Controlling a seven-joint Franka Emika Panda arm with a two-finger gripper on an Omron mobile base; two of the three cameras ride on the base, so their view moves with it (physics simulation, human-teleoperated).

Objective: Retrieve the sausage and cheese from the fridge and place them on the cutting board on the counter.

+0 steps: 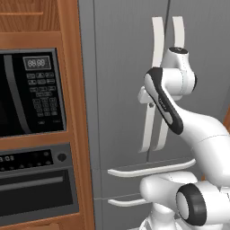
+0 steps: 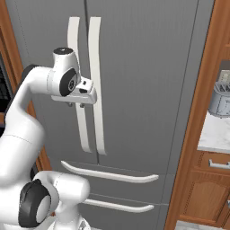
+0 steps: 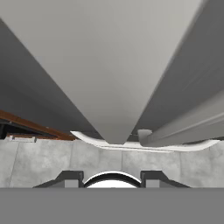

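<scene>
Closed grey fridge point(image 1: 121, 67) filling the middle of both base views, both upper doors shut, two long pale vertical handles point(image 2: 94, 81) side by side at the centre seam. Below them, two pale horizontal drawer handles point(image 2: 112, 173), one above the other.

White arm reaching up from the base to the fridge front, hand turned downward. Claw point(image 2: 75, 105) pressed close against the left of the two vertical handles, about midway down its length; in the left base view, claw point(image 1: 144, 99) seen as a small white block beside the same handle. Dark fingertips point(image 2: 70, 104) pointing down, too small to judge the gap; in the hand view, two dark fingertips point(image 3: 70, 178) set somewhat apart at the bottom edge. Cannot tell whether apart in the air or clamped on the handle.

Hand view looking straight down the fridge face: pale handle running away from the camera in the centre, grey door panels either side, curved drawer handle and grey floor point(image 3: 39, 162) far below.

To the left of the fridge, wood cabinet frame holding a black microwave point(image 1: 27, 92) with keypad, and a dark oven point(image 1: 33, 179) beneath. To the right, wood cabinets, a strip of pale wall counter point(image 2: 215, 134) with a metal toaster point(image 2: 220, 101) on it.
</scene>
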